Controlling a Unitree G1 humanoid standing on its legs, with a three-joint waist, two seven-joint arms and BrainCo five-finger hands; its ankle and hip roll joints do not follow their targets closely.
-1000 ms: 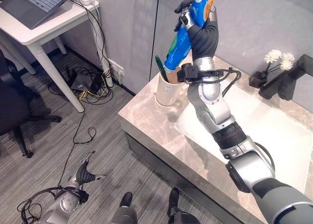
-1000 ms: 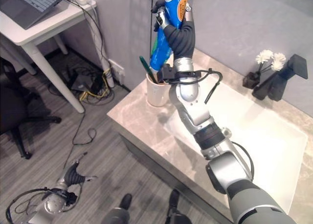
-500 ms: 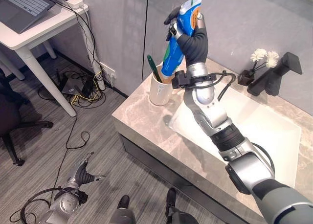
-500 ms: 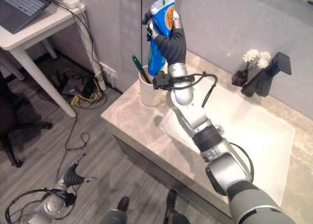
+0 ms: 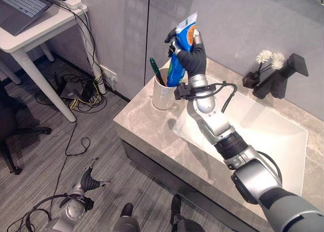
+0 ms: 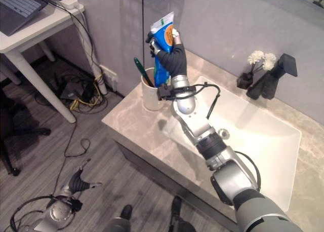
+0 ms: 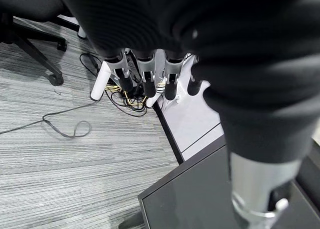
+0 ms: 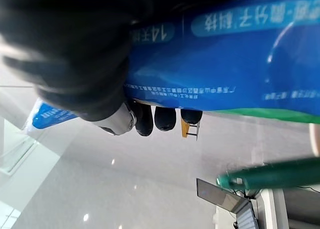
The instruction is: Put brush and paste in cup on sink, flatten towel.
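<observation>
While gripping from the side: right hand point(image 5: 191, 53) has fingers curled round blue paste tube point(image 5: 181, 49), whose lower end sits in white cup point(image 5: 163, 95).
Eye views, cup: on the marble sink counter point(image 5: 147, 125), green brush point(image 5: 155, 71) leaning inside.
Eye views, left hand point(image 5: 87, 182): low over the floor.
Left wrist view: left hand fingers point(image 7: 145, 75) straight, holding nothing.
Right wrist view: dark fingertips point(image 8: 165, 118) wrapped round the paste tube, green brush handle beside.
</observation>
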